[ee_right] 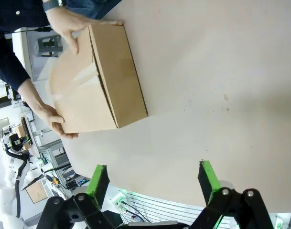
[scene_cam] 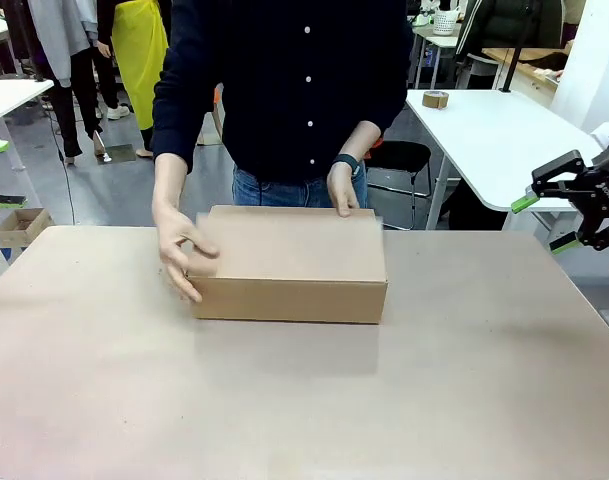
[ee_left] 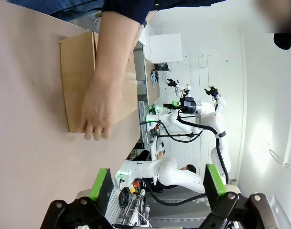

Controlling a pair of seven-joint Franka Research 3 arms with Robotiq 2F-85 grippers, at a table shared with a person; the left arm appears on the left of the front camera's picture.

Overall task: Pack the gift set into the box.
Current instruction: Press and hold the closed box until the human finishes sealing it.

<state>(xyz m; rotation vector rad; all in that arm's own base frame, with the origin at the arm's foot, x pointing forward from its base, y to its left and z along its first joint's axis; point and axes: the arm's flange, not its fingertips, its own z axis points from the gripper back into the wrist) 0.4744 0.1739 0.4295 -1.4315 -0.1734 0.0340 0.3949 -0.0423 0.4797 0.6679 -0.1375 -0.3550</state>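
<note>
Steadying the box (scene_cam: 294,265) looks like the step in hand: the brown carton sits on the tabletop (scene_cam: 304,410) toward the far side, just in front of the person, with its flaps folded flat across the top, so what it holds cannot be told. The person's hands (scene_cam: 182,255) are on it, one against the end on the robot's left side and blurred as if moving, the other resting on the far top edge. The robot's right hand (scene_cam: 544,223) hangs off the tabletop's right edge, well apart from the carton, fingers spread wide and holding nothing. The robot's left hand (ee_left: 157,188) is likewise wide open and empty, looking along the tabletop at the carton from a distance. By my reading, the next move calls for the flaps to be taped shut along their seam.
</note>
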